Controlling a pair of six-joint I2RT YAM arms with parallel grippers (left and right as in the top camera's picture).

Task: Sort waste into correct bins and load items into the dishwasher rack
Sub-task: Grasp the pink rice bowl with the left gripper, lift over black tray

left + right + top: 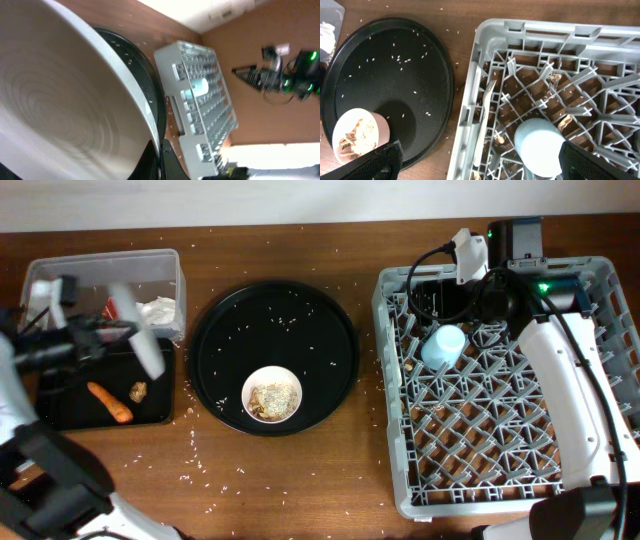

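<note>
- I read the left jaws as clamped on the pale grey plate (60, 100), held tilted above the clear tub (150, 270) and shallow black tray (70, 405).
- Right jaws stand wide apart over the light-blue cup (540, 147), which sits in the rack (600, 60).
- White bowl (272, 393) rests on the round black tray (240, 330).
- Carrot piece (110, 402) and brown lump (138, 391) lie in the shallow black tray.
</note>
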